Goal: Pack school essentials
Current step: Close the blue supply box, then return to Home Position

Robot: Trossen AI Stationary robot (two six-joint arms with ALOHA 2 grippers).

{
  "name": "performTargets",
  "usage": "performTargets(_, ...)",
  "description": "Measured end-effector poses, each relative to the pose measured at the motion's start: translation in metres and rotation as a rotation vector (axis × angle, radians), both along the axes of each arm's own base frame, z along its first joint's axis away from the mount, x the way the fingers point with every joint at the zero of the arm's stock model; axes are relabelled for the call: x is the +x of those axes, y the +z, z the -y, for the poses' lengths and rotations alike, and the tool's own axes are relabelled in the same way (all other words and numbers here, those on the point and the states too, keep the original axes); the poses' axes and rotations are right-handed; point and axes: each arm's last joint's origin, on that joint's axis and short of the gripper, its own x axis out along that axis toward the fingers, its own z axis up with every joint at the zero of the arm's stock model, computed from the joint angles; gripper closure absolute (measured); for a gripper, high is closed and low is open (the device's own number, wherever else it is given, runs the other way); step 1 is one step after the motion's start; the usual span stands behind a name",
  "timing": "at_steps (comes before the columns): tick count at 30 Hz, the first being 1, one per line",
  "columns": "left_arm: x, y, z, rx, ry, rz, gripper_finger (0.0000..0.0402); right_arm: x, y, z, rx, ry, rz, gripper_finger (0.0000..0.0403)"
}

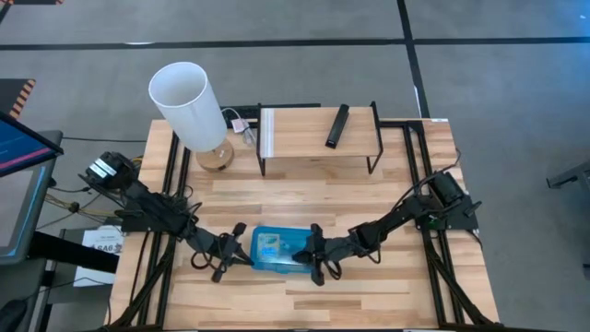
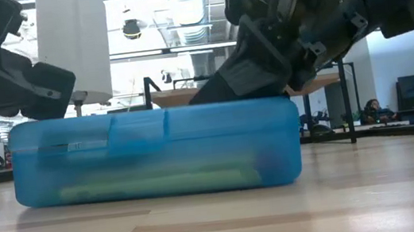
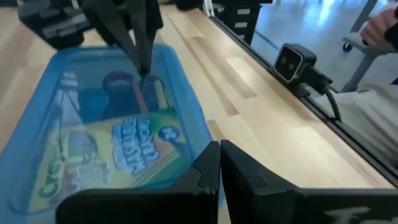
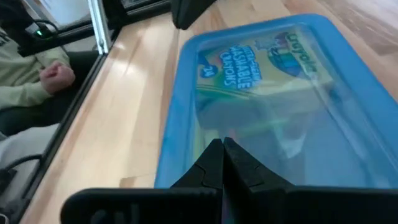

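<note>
A blue see-through pencil box (image 1: 277,250) lies flat on the table with its lid down. Through the lid I see the yellow-green crayon box (image 3: 124,149) (image 4: 261,59) and the scissors' looped handles (image 3: 124,87). A green strip (image 2: 152,186) shows low inside the box. My left gripper (image 3: 219,155) (image 1: 241,254) is shut at the box's left end. My right gripper (image 4: 222,152) (image 1: 310,252) is shut over the box's right end. The other small stationery is not plain to see. My left gripper has its shut fingertips at the rim of the box's left end (image 3: 200,163), slanting down from the table's left; I cannot tell whether they touch it. My right gripper sets its shut fingertips (image 3: 144,65) on the lid near the box's right end (image 4: 245,140), slanting down from the right. The box stays flat on the table.
A lamp with a white shade (image 1: 189,97) stands at the far left. A wooden shelf riser (image 1: 318,129) at the far middle carries a black bar (image 1: 337,126). A small camera (image 3: 292,62) sits at the near edge. A person's hand (image 4: 56,74) shows beyond the table.
</note>
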Motion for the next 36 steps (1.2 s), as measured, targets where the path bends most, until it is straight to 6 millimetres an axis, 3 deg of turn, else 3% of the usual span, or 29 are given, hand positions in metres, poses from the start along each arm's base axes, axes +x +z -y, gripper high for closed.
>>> performTargets(20, -0.001, -0.011, -0.001, -0.025, 0.021, -0.110, 0.0401, -0.005, -0.009, 0.002, -0.012, -0.025, -0.124, 0.0382)
performTargets(25, -0.003, 0.006, -0.001, -0.039, -0.032, -0.017, 0.0401, -0.008, 0.010, 0.003, -0.072, 0.018, -0.067, 0.0381)
performTargets(29, -0.007, 0.030, -0.004, -0.050, -0.040, 0.111, 0.0401, -0.011, 0.041, 0.005, -0.114, 0.049, 0.028, 0.0381)
performTargets(36, -0.013, 0.069, -0.020, 0.041, 0.094, 0.328, 0.0401, -0.024, 0.084, 0.014, -0.277, 0.011, 0.114, 0.0388)
